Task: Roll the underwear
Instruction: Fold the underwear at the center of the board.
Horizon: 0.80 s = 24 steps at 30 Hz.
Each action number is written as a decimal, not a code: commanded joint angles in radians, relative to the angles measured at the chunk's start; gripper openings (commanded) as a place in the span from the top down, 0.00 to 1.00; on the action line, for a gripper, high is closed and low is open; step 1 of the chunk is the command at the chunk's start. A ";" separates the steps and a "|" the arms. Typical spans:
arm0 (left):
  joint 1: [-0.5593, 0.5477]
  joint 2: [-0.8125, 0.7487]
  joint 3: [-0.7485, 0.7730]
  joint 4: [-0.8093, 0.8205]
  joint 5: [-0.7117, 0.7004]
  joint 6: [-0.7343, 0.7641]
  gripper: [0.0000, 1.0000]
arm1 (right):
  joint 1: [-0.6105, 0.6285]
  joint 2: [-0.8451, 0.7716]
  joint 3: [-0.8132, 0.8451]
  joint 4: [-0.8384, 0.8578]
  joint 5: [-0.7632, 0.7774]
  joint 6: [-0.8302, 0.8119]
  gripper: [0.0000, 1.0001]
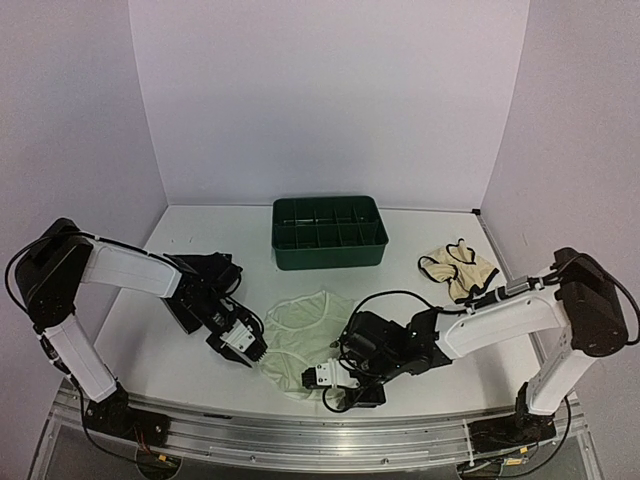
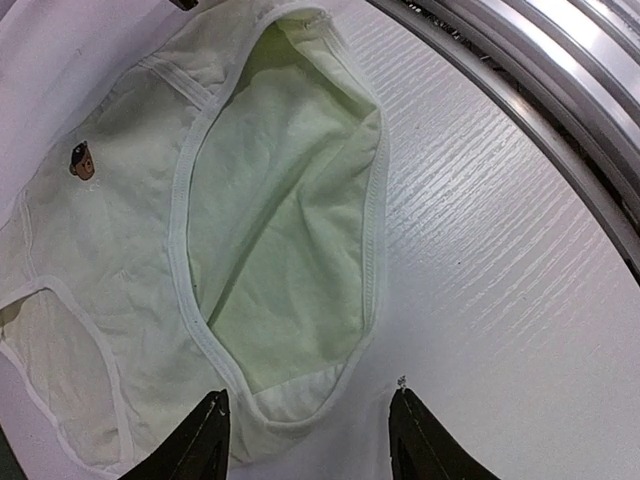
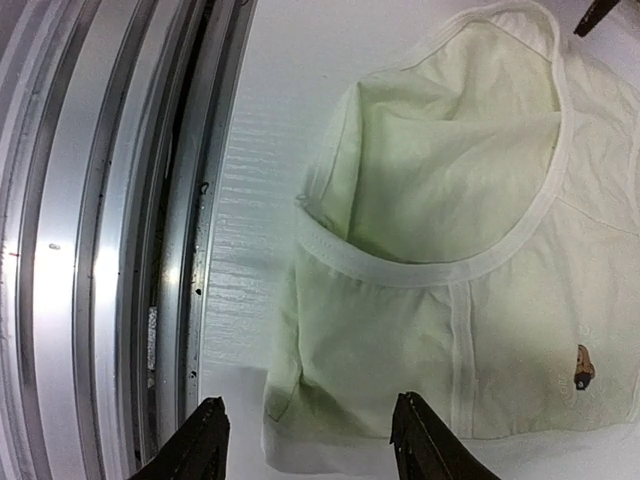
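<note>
Pale green cotton underwear point(image 1: 297, 335) lies spread on the desk point(image 1: 400, 300), near its front edge, short of the aluminium rail point(image 1: 300, 435). It is well in front of the green compartment tray point(image 1: 328, 258).

Condition: the garment is flat and unrolled. From the left wrist one of its leg openings gapes open and shows the inner layer point(image 2: 270, 220), with a small brown badge point(image 2: 82, 160) on the front panel. From the right wrist the cloth point(image 3: 450, 250) shows shallow creases and a slight doubling at its near corner, but no turn of a roll. I judge that the task has not begun. Gripping an edge, rolling the full length and releasing all remain.

Position relative to my fingers:
- **Left:** my left fingers point(image 1: 243, 345) stand at the garment's left side. In the wrist view they point(image 2: 205, 440) are spread wide and hold nothing, and the crotch end sits in the gap between them.
- **Right:** my right fingers point(image 1: 338, 388) stand at the near right corner, beside the rail. In the wrist view they point(image 3: 205, 445) are also parted and empty, with the garment's edge in the gap between them.

I cannot tell whether either pair touches the cloth.

A second cream garment point(image 1: 458, 270) lies well apart, at the right of the desk.
</note>
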 commanded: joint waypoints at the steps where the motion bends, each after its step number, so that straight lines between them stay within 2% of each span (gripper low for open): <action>1: -0.002 0.038 -0.009 0.055 -0.021 0.026 0.47 | 0.025 0.052 0.024 0.025 0.017 -0.051 0.48; 9: -0.011 0.060 -0.006 0.088 0.001 0.030 0.55 | 0.034 0.030 -0.017 0.018 0.039 0.004 0.63; 14: -0.024 0.069 -0.014 0.100 0.010 0.039 0.65 | 0.034 0.044 -0.011 0.018 0.060 0.037 0.77; 17: -0.034 0.073 -0.022 0.124 0.013 0.038 0.74 | 0.034 0.052 -0.003 0.018 0.068 0.051 0.85; 20: -0.037 0.083 -0.022 0.160 0.007 0.019 0.88 | 0.034 0.044 0.003 0.014 0.063 0.072 0.96; 22: -0.037 0.085 -0.018 0.181 -0.003 -0.019 0.98 | 0.034 0.029 0.006 0.010 0.051 0.098 1.00; 24: -0.036 0.081 -0.003 0.183 -0.021 -0.081 1.00 | 0.034 0.002 0.011 0.001 0.033 0.149 1.00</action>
